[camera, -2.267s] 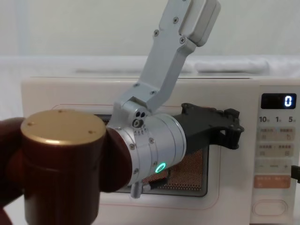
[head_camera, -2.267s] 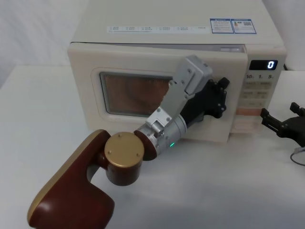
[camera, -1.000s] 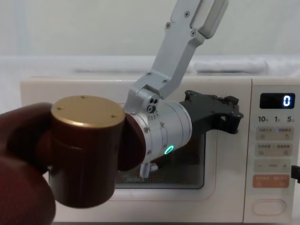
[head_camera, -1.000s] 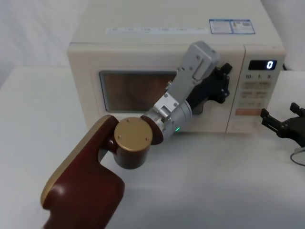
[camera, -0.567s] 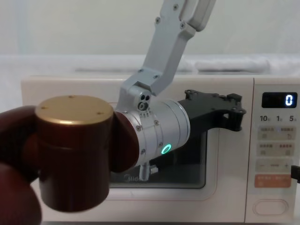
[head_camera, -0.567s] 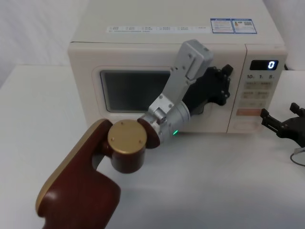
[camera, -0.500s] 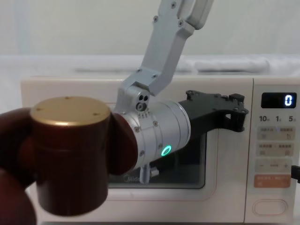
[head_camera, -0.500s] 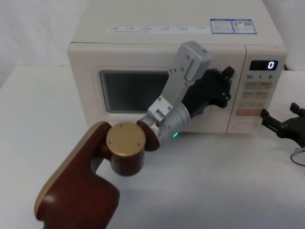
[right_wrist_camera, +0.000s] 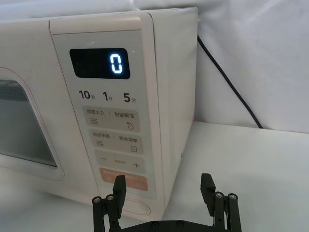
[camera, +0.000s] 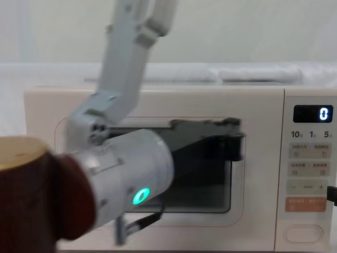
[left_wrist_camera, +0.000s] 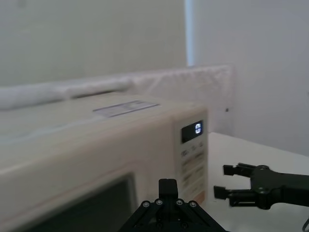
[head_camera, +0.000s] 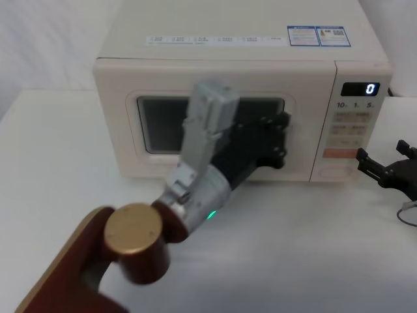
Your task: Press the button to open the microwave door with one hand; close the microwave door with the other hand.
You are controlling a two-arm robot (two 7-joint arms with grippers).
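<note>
Nearest the body, left gripper [head_camera: 277, 140] has pulled back leftward off the door [head_camera: 120, 130] since 0.5 s ago; door sits flush, so closing looks done. Its opening: cannot tell. Right gripper [right_wrist_camera: 164, 193] is held open and empty above the bench [head_camera: 313, 248], near the button [right_wrist_camera: 136, 208].

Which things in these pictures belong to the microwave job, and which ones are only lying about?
Job: microwave door, button, left gripper, right gripper.
Not in use: display, orange key, black cable, stickers.
</note>
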